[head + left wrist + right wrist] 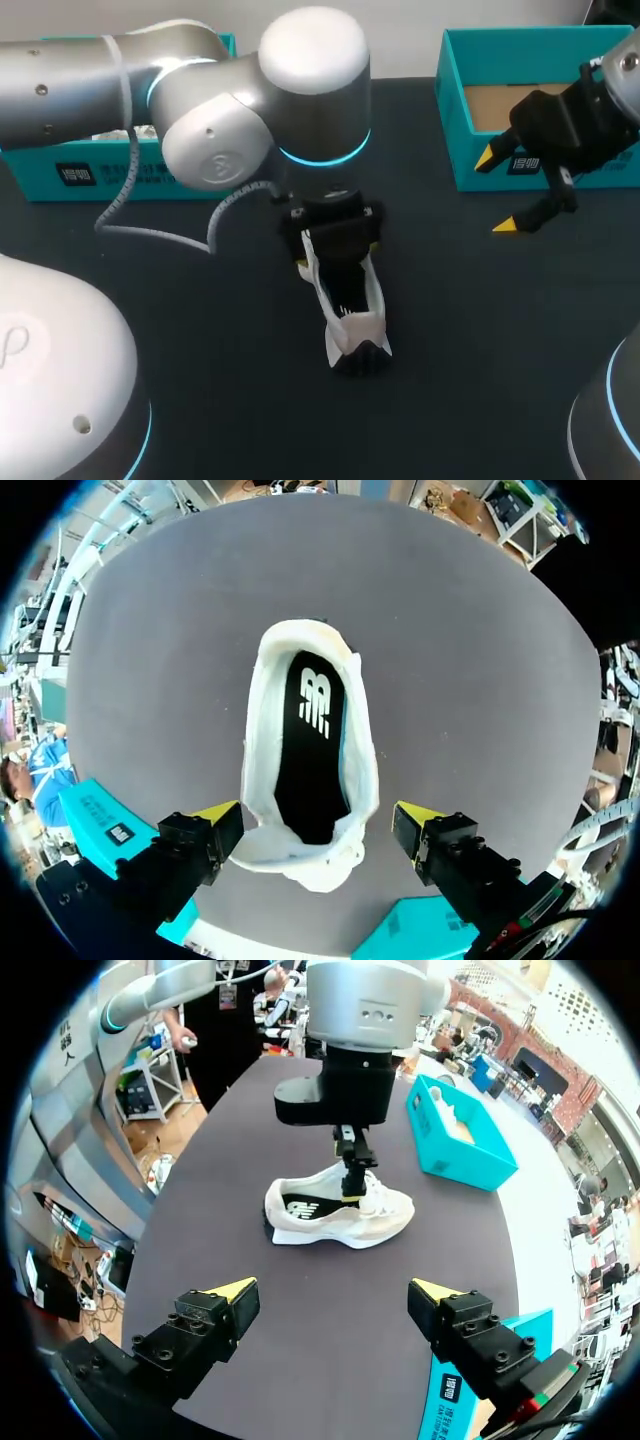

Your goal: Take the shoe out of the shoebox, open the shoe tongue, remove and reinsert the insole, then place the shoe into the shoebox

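White sneaker (352, 305) stands on its sole mid-counter (450, 330), out of the box, with the black insole (312, 750) seated inside. Left claw (318, 820) is spread wide just above the tongue, gripping nothing. Right claw (497, 192) is also spread and empty, well apart by the teal shoebox (452, 110) at the far right corner. Judged: tongue-opening step. Next move needs a pinch on the tongue.

Surface (480, 330): flat, matte, dark grey to near black, one uniform tone. It fills the head view from side to side. In the left wrist view the surface (480, 680) shows its far edge and both side edges. In the right wrist view the surface (330, 1310) shows both long edges. Light even and diffuse; shadows soft.
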`<action>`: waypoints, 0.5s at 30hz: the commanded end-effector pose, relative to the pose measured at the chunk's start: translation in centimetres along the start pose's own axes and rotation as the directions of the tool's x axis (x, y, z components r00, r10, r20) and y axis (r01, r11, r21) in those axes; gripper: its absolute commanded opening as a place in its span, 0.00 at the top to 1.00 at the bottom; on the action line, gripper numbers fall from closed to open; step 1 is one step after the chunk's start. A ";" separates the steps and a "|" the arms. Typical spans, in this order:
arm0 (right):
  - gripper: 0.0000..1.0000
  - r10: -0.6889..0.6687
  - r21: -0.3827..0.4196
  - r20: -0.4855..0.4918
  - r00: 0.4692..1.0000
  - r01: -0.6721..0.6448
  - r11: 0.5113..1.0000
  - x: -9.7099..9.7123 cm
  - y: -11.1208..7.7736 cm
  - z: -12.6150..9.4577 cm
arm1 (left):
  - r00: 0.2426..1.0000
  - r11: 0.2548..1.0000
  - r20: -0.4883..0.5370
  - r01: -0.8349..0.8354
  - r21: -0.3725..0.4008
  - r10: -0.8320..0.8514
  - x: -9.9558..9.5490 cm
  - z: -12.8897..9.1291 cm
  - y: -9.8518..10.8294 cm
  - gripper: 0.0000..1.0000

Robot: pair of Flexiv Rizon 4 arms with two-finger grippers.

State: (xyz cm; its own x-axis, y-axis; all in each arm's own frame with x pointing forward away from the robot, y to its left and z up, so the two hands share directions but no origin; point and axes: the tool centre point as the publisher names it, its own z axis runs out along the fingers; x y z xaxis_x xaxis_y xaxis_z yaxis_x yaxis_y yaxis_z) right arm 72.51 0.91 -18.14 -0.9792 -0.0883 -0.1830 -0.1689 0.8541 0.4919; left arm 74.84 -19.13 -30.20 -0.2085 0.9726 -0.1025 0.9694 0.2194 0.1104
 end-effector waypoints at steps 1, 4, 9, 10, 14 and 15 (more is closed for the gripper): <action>0.00 0.001 0.002 -0.002 1.000 -0.001 1.000 -0.1 0.0 0.1 | 1.000 1.000 0.011 -0.002 0.001 0.002 0.7 -1.2 0.9 0.00; 0.00 0.001 0.002 -0.002 1.000 -0.001 1.000 -0.1 0.0 0.1 | 1.000 1.000 0.017 0.004 -0.007 -0.004 0.7 -1.7 1.6 0.00; 0.00 0.001 0.002 -0.002 1.000 -0.001 1.000 -0.1 0.0 0.1 | 1.000 1.000 0.016 0.025 0.000 -0.025 0.2 -1.7 3.0 0.00; 0.00 0.001 0.002 -0.002 1.000 -0.001 1.000 -0.1 0.0 0.1 | 0.999 1.000 0.015 0.030 0.006 -0.031 0.0 -1.8 3.2 0.00; 0.00 0.001 0.002 -0.002 1.000 -0.001 1.000 -0.1 0.0 0.1 | 0.999 0.999 0.037 0.035 0.037 -0.037 -0.5 -2.6 3.4 0.00; 0.00 0.001 0.002 -0.002 1.000 -0.001 1.000 -0.1 0.0 0.1 | 0.999 0.999 0.043 0.032 0.038 -0.034 -0.6 -2.8 3.4 0.00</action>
State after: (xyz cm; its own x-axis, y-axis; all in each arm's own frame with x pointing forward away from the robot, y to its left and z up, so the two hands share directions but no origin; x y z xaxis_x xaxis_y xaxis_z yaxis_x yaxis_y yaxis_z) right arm 72.51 0.91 -18.14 -0.9792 -0.0883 -0.1829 -0.1689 0.8541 0.4919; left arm 77.50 -18.88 -27.36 -0.2403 0.9595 -0.1473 0.9641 0.2535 0.0789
